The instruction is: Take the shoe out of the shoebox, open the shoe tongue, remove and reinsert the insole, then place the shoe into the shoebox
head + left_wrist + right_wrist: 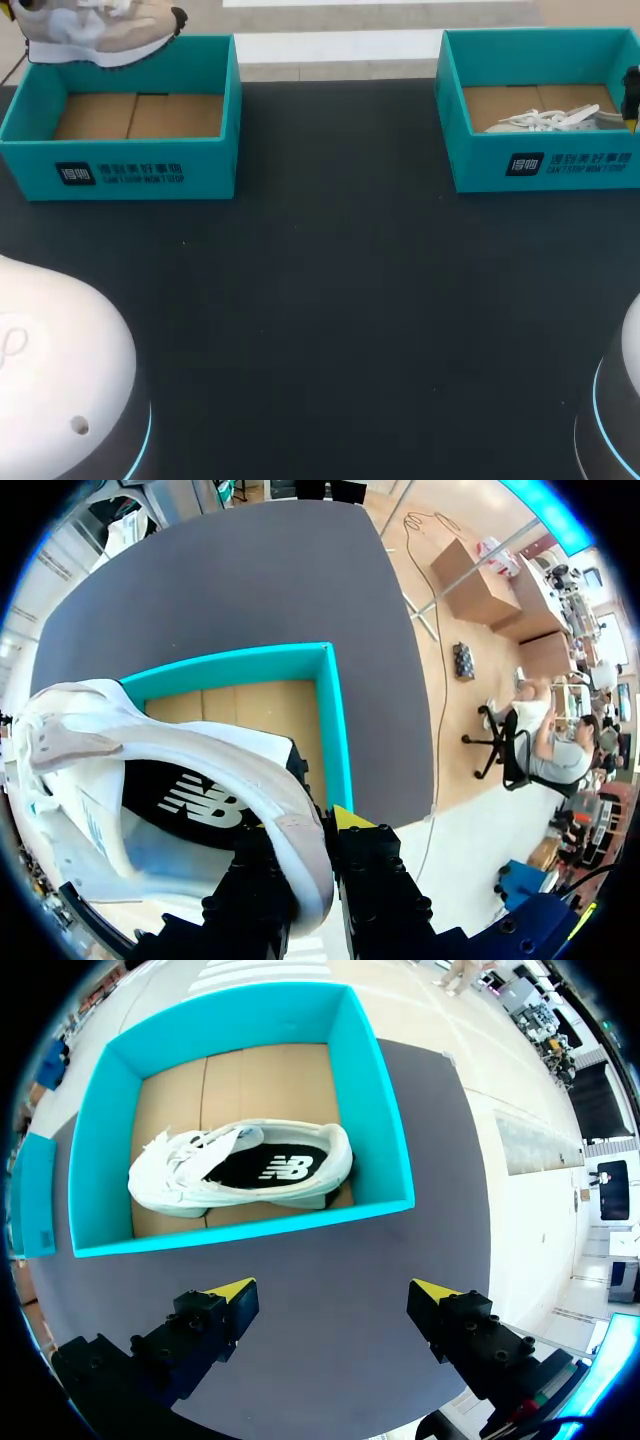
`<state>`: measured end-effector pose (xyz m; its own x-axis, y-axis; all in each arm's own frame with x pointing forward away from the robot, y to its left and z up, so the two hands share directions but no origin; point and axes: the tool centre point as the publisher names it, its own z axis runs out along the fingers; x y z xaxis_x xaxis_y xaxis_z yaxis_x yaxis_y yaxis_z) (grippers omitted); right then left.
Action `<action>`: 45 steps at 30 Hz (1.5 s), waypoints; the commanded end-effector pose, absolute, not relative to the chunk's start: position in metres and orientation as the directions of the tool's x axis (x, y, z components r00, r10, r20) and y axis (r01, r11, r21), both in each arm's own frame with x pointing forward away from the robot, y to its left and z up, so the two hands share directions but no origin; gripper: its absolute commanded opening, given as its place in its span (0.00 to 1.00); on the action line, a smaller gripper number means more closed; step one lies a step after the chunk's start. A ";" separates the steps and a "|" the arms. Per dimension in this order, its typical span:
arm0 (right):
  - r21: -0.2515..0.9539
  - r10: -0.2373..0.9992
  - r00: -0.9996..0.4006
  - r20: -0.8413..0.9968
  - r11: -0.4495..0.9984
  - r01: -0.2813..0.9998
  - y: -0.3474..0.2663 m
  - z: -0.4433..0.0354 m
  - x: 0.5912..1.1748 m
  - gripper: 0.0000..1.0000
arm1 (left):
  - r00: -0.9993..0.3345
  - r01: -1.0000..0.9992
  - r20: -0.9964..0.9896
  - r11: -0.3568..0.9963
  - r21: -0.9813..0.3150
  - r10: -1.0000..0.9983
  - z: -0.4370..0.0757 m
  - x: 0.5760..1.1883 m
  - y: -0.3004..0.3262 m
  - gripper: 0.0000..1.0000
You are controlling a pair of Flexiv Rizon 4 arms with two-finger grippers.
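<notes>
A robotics lab test bench. A dark matte counter [330, 300] carries little beyond staged props. At its near edge stand the white bases, ringed with blue light, of the left arm [60, 370] and right arm [622, 400]. At its far corners sit the matching teal left shoebox [130, 165] and right shoebox [545, 165].

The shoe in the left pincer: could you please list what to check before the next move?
1. Left pincer shut on the shoe at its rim: ok.
2. Shoe held clear above the left box: ok.
3. Insole lying inside the shoe: ok.
4. Tongue pulled open: cannot tell.
5. Right pincer open, holding nothing: ok.
6. Second shoe lying in the right box: ok.
</notes>
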<state>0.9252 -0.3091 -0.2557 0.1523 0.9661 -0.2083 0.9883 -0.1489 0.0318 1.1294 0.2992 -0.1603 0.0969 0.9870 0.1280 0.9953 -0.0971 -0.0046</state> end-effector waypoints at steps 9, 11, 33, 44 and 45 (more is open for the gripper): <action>0.034 0.966 0.153 -0.207 -0.149 0.988 -0.309 -0.256 0.924 1.00 | 0.097 0.994 0.129 -0.104 0.042 0.987 -0.160 1.124 0.299 0.00; 0.034 0.966 0.153 -0.207 -0.149 0.988 -0.309 -0.256 0.924 1.00 | 0.099 0.993 0.138 -0.106 0.048 0.986 -0.157 1.119 0.292 0.00; 0.034 0.966 0.153 -0.207 -0.149 0.988 -0.309 -0.256 0.924 1.00 | 0.071 0.993 0.201 -0.088 0.079 0.977 -0.125 1.027 0.186 0.00; 0.034 0.966 0.153 -0.207 -0.149 0.988 -0.309 -0.256 0.924 1.00 | 0.187 0.981 0.170 -0.194 0.025 0.968 -0.127 0.994 0.154 0.00; 0.034 0.966 0.153 -0.207 -0.149 0.988 -0.309 -0.256 0.924 1.00 | 0.199 0.978 0.184 -0.206 0.019 0.962 -0.127 0.995 0.149 0.00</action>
